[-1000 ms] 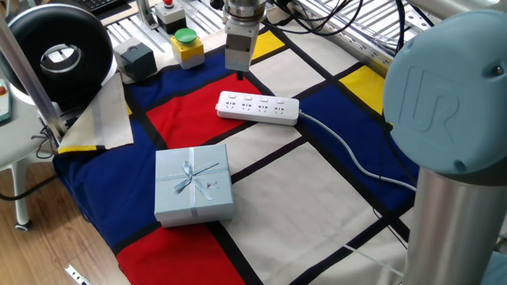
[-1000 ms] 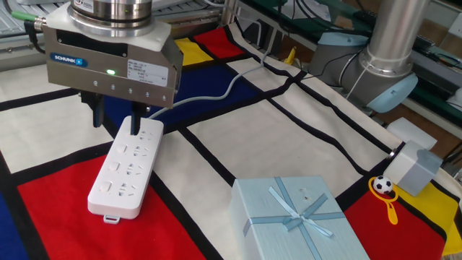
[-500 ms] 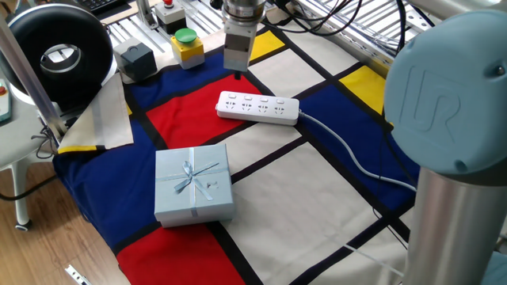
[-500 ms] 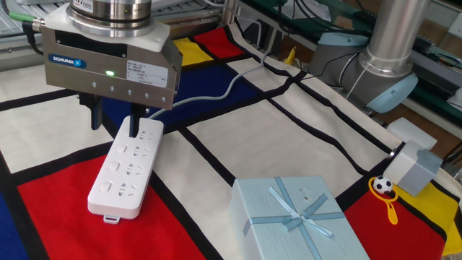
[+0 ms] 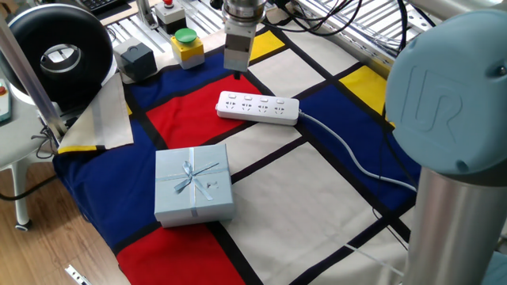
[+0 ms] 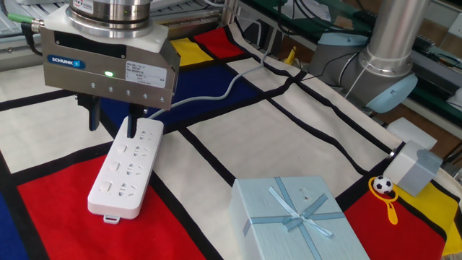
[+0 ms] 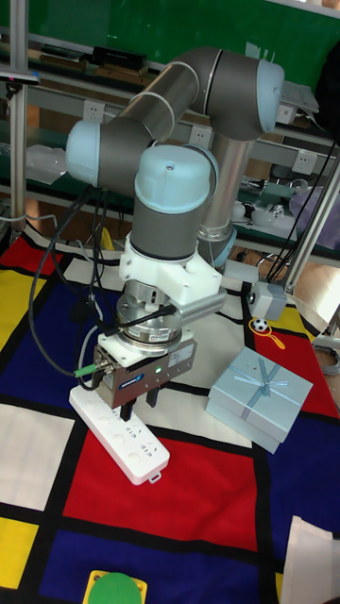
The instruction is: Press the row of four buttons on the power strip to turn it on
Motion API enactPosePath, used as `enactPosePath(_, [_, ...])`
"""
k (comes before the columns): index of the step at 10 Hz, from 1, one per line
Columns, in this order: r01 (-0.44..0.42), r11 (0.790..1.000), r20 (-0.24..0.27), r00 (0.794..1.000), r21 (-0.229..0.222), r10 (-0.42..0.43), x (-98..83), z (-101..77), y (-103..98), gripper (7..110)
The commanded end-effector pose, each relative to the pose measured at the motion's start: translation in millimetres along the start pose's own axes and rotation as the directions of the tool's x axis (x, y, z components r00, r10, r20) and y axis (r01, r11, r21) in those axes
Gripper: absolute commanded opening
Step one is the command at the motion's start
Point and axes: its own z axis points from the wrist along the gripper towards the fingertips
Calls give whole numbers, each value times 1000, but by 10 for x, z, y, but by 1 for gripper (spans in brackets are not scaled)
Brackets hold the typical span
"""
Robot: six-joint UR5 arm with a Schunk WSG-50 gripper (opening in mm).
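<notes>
The white power strip (image 5: 258,107) lies on the coloured cloth, its pale grey cable (image 5: 348,154) running off to the right. The four buttons (image 5: 255,99) show as small marks along its far long edge. My gripper (image 5: 238,73) hangs just beyond the strip's left end, well above the cloth. In the other fixed view the gripper (image 6: 112,124) is open, with a clear gap and nothing between its dark fingers (image 6: 132,124). One finger overlaps the far end of the strip (image 6: 126,170) in the picture but does not touch it. The tall view shows the gripper (image 7: 139,404) over the strip (image 7: 123,436).
A pale blue gift box (image 5: 192,184) stands near the strip toward the front. A yellow box with a green button (image 5: 187,46), a black box (image 5: 135,59) and a black round device (image 5: 59,55) sit at the back left. A grey cube (image 6: 415,167) and small football toy (image 6: 382,186) lie at the cloth's edge.
The gripper has drifted slightly sideways, leftward in the other fixed view, away from the strip's end. The strip and the box have not moved.
</notes>
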Motion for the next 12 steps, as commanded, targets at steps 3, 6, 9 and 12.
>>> enactPosePath(3, [9, 1000, 21, 1000, 3, -9, 244, 242, -99, 44])
enactPosePath(6, [6, 999, 33, 999, -54, -4, 217, 293, 23, 44])
enactPosePath(9, [-43, 998, -55, 997, 43, 45, 441, 292, -213, 44])
enactPosePath(12, [-2, 1000, 32, 999, 11, 2, 218, 297, -140, 44])
